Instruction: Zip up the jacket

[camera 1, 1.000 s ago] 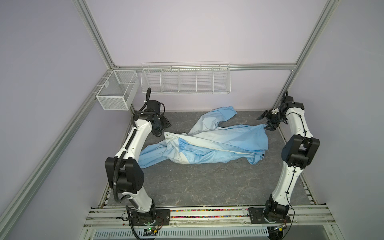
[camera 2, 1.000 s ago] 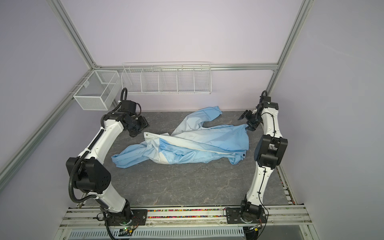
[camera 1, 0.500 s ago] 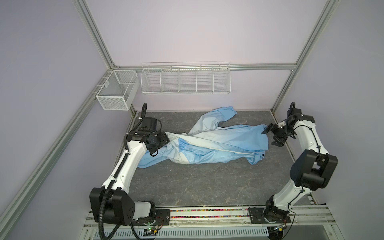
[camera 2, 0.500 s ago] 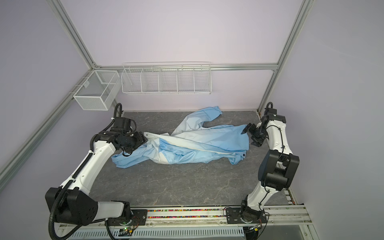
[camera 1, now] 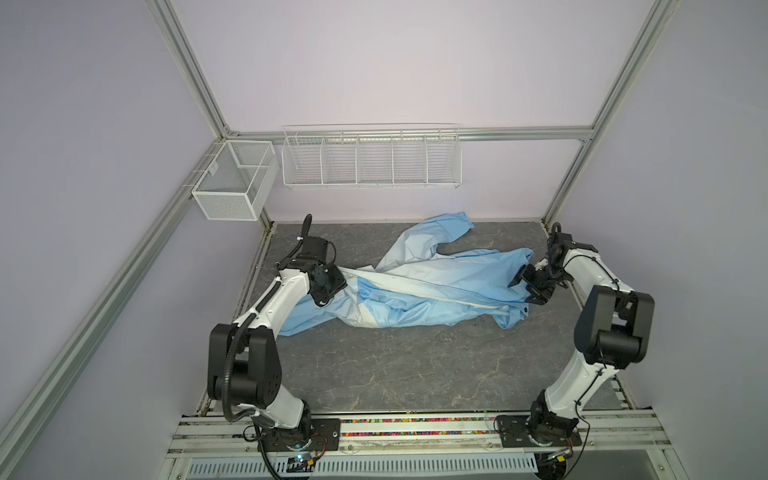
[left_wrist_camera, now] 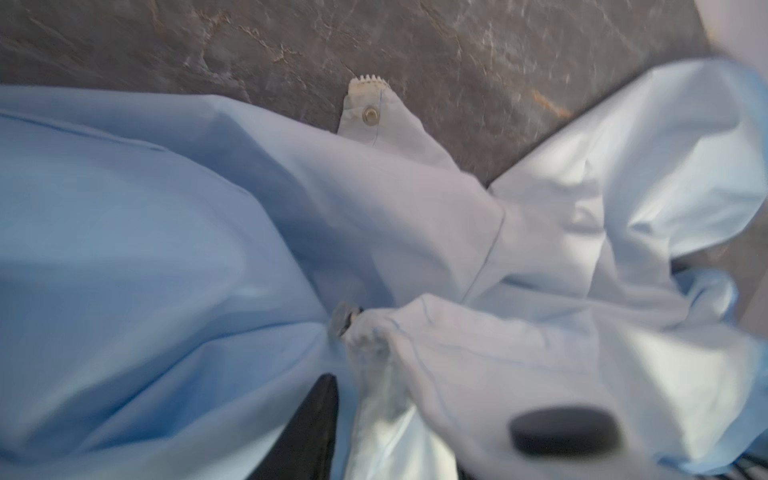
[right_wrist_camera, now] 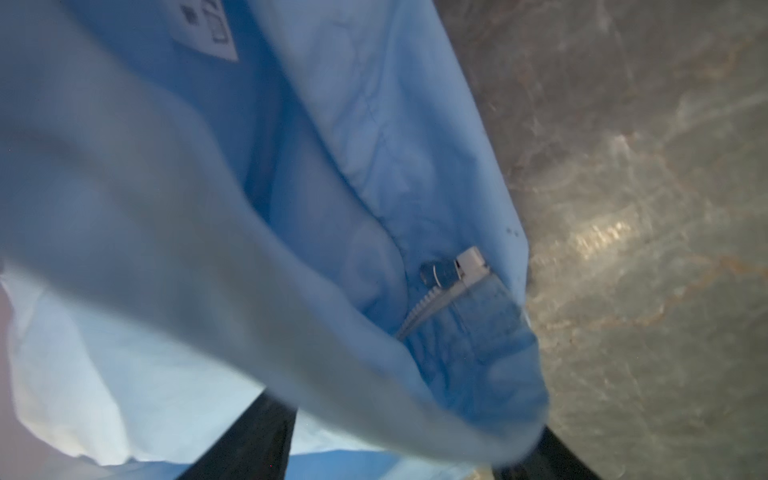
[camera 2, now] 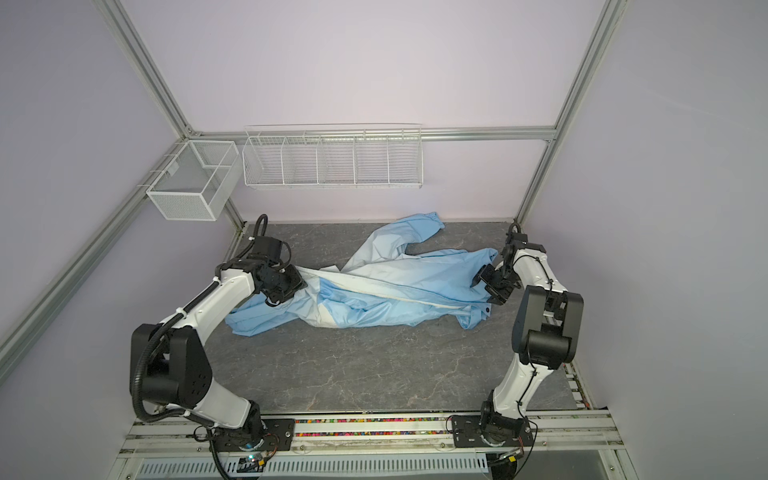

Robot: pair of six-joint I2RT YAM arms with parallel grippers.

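A: Top pair?
B: Stereo head, high at front, facing down and back. Both top views share the whole table (camera 1: 415,374).
A: Wrists?
B: Very close, blurred. Each looks past its fingers (left_wrist_camera: 318,415) at jacket (left_wrist_camera: 166,249) just ahead, table beyond. Jacket shows in all four.

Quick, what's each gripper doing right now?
Left gripper: jaws around jacket fabric, grip cannot be told.
Right gripper: open, at the jacket's edge.
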